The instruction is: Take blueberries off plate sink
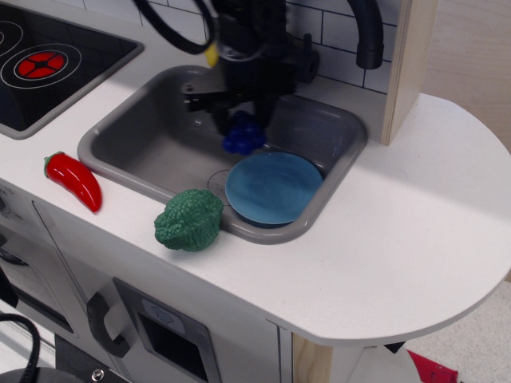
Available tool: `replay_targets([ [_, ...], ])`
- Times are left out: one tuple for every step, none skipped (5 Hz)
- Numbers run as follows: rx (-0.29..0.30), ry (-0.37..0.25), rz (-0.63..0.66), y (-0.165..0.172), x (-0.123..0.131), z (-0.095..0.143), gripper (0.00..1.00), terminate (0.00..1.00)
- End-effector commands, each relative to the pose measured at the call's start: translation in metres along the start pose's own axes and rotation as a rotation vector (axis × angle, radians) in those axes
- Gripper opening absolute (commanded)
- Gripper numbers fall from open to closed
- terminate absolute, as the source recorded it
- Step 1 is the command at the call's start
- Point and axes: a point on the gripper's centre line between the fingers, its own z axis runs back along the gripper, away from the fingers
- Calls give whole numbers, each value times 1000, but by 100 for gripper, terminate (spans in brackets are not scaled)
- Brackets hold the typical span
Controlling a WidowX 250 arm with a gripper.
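Observation:
The dark blue blueberries (244,136) hang in my gripper (242,128), which is shut on them above the middle of the grey sink (152,140). The berries are clear of the light blue plate (274,187), which lies bare in the sink's front right corner. My black arm comes down from the top of the view and hides the back wall of the sink behind it.
A green broccoli (189,220) sits on the white counter at the sink's front rim. A red chilli pepper (76,180) lies to the left. A black stovetop with a red burner (41,64) is at far left. A wooden post (407,64) stands at right.

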Motion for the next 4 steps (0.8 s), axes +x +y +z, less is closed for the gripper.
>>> replay_targets([
  [10, -51, -62, 37, 21, 4, 0, 0],
  [12, -47, -76, 50, 17, -2, 0, 0],
  [41, -88, -107, 57, 13, -5, 0, 0],
  [63, -86, -89, 62, 19, 1, 100, 0],
])
